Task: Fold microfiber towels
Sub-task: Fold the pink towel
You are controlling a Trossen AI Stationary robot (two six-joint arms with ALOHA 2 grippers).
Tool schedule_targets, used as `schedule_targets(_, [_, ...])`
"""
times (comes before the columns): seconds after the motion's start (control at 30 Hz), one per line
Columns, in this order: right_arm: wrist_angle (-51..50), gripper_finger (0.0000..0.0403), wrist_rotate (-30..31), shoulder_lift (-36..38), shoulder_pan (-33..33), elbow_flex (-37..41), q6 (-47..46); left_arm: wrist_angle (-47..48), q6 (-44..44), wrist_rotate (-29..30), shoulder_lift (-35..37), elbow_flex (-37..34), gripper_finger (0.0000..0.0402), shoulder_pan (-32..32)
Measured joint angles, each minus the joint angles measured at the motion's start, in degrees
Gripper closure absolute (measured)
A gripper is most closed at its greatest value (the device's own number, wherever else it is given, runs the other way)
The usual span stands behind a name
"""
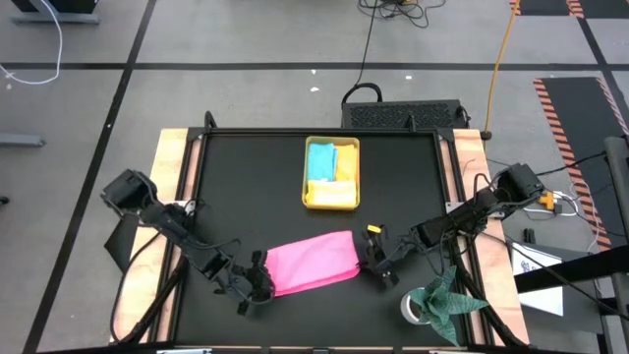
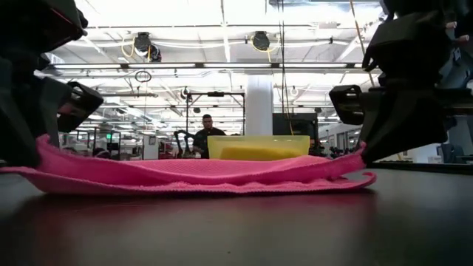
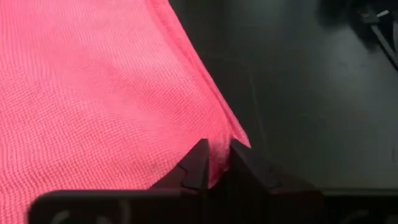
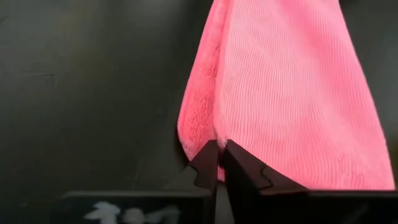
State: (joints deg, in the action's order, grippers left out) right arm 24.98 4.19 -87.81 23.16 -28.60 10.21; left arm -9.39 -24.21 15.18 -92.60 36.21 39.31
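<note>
A pink microfiber towel (image 1: 313,264) lies folded over on the black table near the front edge, its middle flat and both ends raised a little (image 2: 199,176). My left gripper (image 1: 257,285) is shut on its left end and my right gripper (image 1: 375,265) on its right end. A yellow tray (image 1: 332,173) at the table's middle back holds a light blue towel (image 1: 321,159) and a yellow towel (image 1: 334,193). My left gripper pinches the towel's left near corner (image 3: 219,144) between its two fingertips, coming slanting down from the table's left. That corner is raised slightly off the table; the cloth beyond it lies slack. My right gripper pinches the edge of the towel's right end (image 4: 219,138) between its two fingertips, where a folded-over layer meets the top layer. It comes slanting down from the table's right. That end is lifted a little (image 2: 355,159); the rest lies on the table.
A green-leaved plant in a small white pot stands at the table's front right corner. Bare black table (image 1: 246,187) stretches between the tray and the pink towel. A person (image 2: 205,133) stands in the room beyond the table.
</note>
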Motion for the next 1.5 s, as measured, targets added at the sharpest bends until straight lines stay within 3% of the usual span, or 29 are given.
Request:
schedule_targets(0.2, [-1.6,0.0317,-0.8,0.0,0.0,0.0,-5.6,0.4,-3.2,-1.2,1.7,0.0,0.0259,-0.2])
schedule_targets(0.33, [-1.7,0.0265,-6.7,0.7,-0.4,0.0,-6.6,0.1,-6.5,-4.3,5.2,0.0,0.0214,-0.4])
schedule_targets(0.43, [0.1,0.0238,-11.7,2.9,-0.8,0.0,-6.0,-0.1,-7.4,-3.8,7.7,0.0,0.02,-0.5])
schedule_targets(0.53, [4.3,0.023,-10.3,4.5,-1.7,0.0,-5.1,0.1,-4.6,-2.1,8.6,0.0,0.0201,-1.6])
schedule_targets(0.67, [8.0,0.0262,-8.7,3.7,-4.7,-0.1,-10.4,2.3,-4.6,-3.2,8.3,-0.1,0.0223,-4.5])
schedule_targets(0.8, [7.2,0.0336,-8.9,-0.6,-7.5,0.0,-13.9,5.1,-6.1,-6.0,5.5,-0.8,0.0256,-6.4])
schedule_targets(0.9, [7.4,0.0389,-12.5,-4.9,-8.2,0.0,-14.1,3.3,-6.3,-9.1,2.3,-0.7,0.0277,-6.6])
schedule_targets(1.03, [6.0,0.0387,-18.0,-8.3,-8.2,-0.1,-14.3,3.5,-6.6,-14.7,1.0,0.2,0.0293,-6.5])
schedule_targets(1.17, [-2.7,0.0389,-17.7,-5.3,-8.5,-0.3,-14.1,11.3,-9.6,-15.5,3.7,3.2,0.0303,-6.2])
schedule_targets(1.33, [-8.7,0.04,-17.8,4.4,-8.6,0.2,-13.6,17.6,-8.0,-11.3,6.9,6.4,0.0305,-5.6])
schedule_targets(1.5, [-6.8,0.0402,-17.7,9.7,-8.6,0.0,-12.4,22.4,-3.9,0.8,6.0,6.3,0.0305,-5.6])
